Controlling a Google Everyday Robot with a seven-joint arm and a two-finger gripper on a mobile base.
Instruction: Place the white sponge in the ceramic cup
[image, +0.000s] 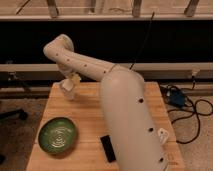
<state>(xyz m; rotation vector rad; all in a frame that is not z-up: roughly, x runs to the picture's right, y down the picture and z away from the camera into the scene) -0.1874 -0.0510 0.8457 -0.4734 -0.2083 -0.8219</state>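
Observation:
My gripper (70, 81) is at the far left of the wooden table (90, 105), at the end of the white arm that reaches across from the right. A small cream piece, seemingly the white sponge (75, 78), shows at the gripper's tip. Directly below it stands a small pale shape that looks like the ceramic cup (66, 91), near the table's back left corner. The gripper partly covers the cup's rim. I cannot tell whether the sponge touches the cup.
A green ribbed bowl (58, 135) sits at the front left. A flat black object (107, 148) lies at the front centre beside the arm. A white package (162, 135) peeks out at the right edge. A blue box (175, 97) and cables lie on the floor to the right.

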